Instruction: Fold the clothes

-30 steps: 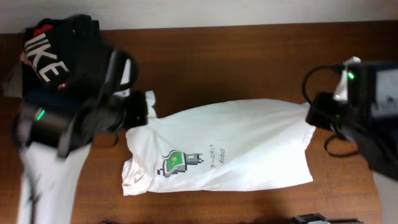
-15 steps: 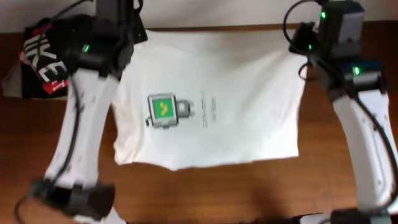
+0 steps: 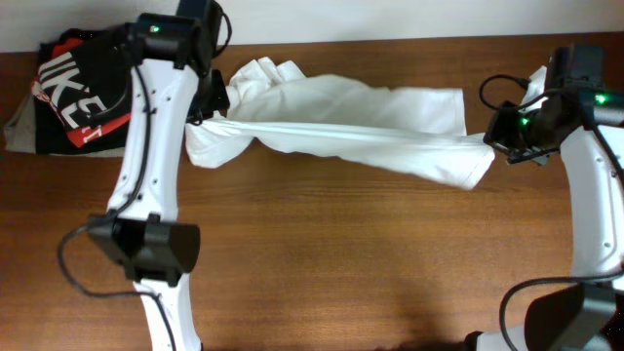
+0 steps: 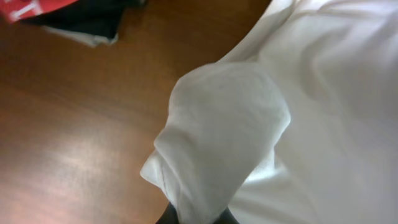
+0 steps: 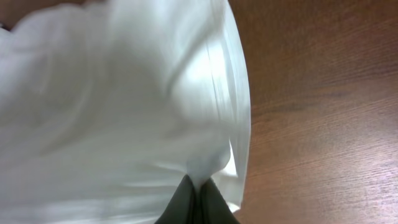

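The clothes, a white T-shirt (image 3: 341,122), hang bunched into a long twisted band across the far half of the table, stretched between both grippers. My left gripper (image 3: 208,109) is shut on the shirt's left end. In the left wrist view the white fabric (image 4: 236,124) rises in a folded lump out of the shut left gripper (image 4: 198,218). My right gripper (image 3: 494,136) is shut on the shirt's right end. The right wrist view shows a pinch of cloth (image 5: 124,99) between the dark tips of the right gripper (image 5: 196,185). No print or neck mark shows.
A black shirt with white letters and red (image 3: 70,88) lies at the far left corner, also in the left wrist view (image 4: 81,12). A grey-olive garment (image 3: 14,129) pokes out beneath it. Bare wooden table (image 3: 370,263) fills the near half.
The shirt, held spread wide and flat half a second ago, now sags as a narrow twisted band. Both grippers have moved lower, still gripping it. The printed figure no longer shows.
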`<state>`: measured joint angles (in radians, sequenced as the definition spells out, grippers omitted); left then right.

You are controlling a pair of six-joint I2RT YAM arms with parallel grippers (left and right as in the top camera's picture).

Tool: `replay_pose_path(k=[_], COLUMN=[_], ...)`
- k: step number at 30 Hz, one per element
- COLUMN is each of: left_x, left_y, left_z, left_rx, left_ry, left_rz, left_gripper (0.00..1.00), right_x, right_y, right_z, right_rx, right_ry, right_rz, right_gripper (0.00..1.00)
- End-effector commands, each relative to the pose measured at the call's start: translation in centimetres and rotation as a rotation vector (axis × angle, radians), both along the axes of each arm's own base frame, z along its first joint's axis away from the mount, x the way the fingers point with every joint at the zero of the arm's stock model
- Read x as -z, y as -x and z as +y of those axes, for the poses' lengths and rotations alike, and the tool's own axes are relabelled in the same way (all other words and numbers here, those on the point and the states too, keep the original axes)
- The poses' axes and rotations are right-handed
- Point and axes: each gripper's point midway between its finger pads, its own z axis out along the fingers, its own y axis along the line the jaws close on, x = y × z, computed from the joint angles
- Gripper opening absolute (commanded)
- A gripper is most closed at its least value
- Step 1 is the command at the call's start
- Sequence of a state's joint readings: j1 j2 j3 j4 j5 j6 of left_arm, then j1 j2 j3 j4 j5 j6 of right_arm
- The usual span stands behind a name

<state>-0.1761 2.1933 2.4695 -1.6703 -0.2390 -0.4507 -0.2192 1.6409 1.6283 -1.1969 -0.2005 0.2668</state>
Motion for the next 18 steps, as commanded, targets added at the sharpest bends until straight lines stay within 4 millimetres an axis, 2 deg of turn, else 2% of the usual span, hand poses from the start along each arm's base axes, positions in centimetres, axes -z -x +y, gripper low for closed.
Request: replay_pose_path(k=[1,2,3,4,5,7,9,10,12,13,14,15,16,17,18], left_x=[-9.8,-10.6,-10.4,-9.2,-6.7,-2.6,2.9,5.2,8.1,8.5,8.2,7.8,7.5,7.0,6.8], left_y=[4.2,5.4,6.7,8.8,11.6,15.6,19.6,21.6,24.7,25.7,26.7,27.0,27.0,27.1,27.5], left_z=[-0.1,-0.9,-1.5,-2.1,-2.4,-1.9,-0.9,-0.3,-0.4,-0.3,0.1,0.1,0.2,0.2,0.3], left_rx=[-0.007,0.037,0.064,0.087,0.101,0.062,0.036,-0.007,-0.021,-0.024,-0.034,-0.040,-0.038,-0.036,-0.036], left_ry=[0.088,0.103,0.113,0.114,0.100,0.076,0.044,0.035,0.064,0.065,0.057,0.059,0.066,0.076,0.078], left_rz=[-0.230,-0.236,-0.216,-0.154,-0.053,0.088,0.212,0.265,0.363,0.391,0.409,0.398,0.376,0.348,0.351], left_gripper=[0.01,0.01,0.01,0.01,0.01,0.01,0.01,0.01,0.01,0.01,0.01,0.01,0.01,0.01,0.01], right_x=[-2.1,-2.0,-1.7,-1.3,-0.7,0.9,4.3,4.8,4.5,3.4,1.3,0.4,0.0,0.7,2.2], right_y=[2.5,3.3,4.0,4.5,4.8,5.6,6.6,7.2,8.8,10.0,11.2,12.3,14.2,16.4,17.8], right_z=[-1.4,-1.2,-1.0,-0.9,-0.8,-0.7,-0.4,-0.5,-1.2,-1.8,-1.8,-1.4,-0.9,-0.3,0.0], right_rx=[0.053,0.052,0.052,0.051,0.051,0.068,0.108,0.130,0.188,0.233,0.241,0.239,0.235,0.225,0.228], right_ry=[0.058,0.053,0.046,0.041,0.037,0.027,0.004,0.007,0.050,0.092,0.116,0.117,0.112,0.109,0.103], right_rz=[-0.009,0.019,0.049,0.072,0.087,0.127,0.178,0.195,0.211,0.198,0.139,0.124,0.144,0.188,0.217], right_gripper=[0.04,0.04,0.04,0.04,0.04,0.04,0.04,0.04,0.04,0.04,0.04,0.04,0.04,0.04,0.04])
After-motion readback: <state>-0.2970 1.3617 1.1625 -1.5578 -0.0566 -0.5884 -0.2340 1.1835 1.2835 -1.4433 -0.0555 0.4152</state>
